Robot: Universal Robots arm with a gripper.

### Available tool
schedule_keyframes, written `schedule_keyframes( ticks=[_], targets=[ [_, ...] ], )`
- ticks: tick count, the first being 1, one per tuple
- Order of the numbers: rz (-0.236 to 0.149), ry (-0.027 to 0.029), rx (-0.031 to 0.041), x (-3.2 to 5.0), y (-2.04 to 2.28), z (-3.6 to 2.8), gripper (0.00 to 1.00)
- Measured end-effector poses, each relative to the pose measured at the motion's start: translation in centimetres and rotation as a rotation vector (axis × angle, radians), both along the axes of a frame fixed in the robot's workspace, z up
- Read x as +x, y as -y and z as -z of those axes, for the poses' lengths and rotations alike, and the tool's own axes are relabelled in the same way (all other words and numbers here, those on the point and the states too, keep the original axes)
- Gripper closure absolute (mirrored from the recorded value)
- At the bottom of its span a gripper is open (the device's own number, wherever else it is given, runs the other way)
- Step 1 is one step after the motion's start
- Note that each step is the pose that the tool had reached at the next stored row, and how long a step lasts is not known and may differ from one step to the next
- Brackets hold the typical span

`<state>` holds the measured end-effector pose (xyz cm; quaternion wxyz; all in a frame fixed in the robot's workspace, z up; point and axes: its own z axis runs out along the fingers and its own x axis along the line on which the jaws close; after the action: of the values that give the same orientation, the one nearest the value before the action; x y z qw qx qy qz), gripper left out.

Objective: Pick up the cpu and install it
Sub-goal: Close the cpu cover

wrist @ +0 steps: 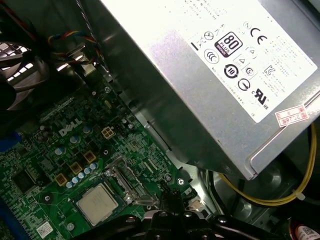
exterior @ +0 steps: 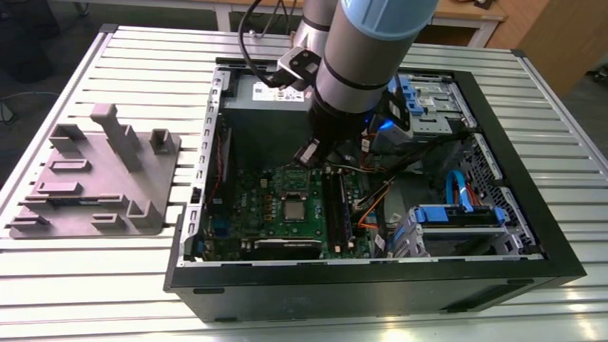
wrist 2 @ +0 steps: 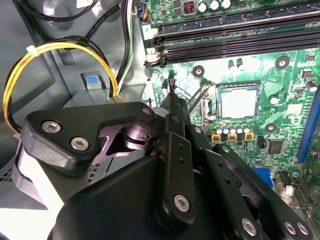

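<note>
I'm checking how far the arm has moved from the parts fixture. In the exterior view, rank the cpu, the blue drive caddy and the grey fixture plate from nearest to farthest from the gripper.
Measured from the gripper:
1. The cpu, seated in the motherboard socket just below it.
2. The blue drive caddy, inside the case toward the exterior view's right.
3. The grey fixture plate, outside the case on the exterior view's left.

The cpu [wrist: 97,203] has a dull silvery metal top on a glossy green motherboard [wrist: 60,150]. The gripper [wrist 2: 171,92] looks like matt black metal, the fixture plate [exterior: 95,178] probably matt grey plastic.
</note>
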<state>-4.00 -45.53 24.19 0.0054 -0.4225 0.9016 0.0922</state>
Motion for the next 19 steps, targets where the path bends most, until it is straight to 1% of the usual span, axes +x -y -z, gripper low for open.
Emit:
schedule_keyframes(
  ticks=[6, 12, 19],
  targets=[
    [-0.005, 0.0001, 0.0058, -0.05, 0.0, -0.09, 0.9],
    [-0.011, -0.0001, 0.0083, -0.24, 0.0, -0.1, 0.9],
    [-0.018, 0.0001, 0.0133, -0.28, 0.0, -0.13, 0.9]
  ],
)
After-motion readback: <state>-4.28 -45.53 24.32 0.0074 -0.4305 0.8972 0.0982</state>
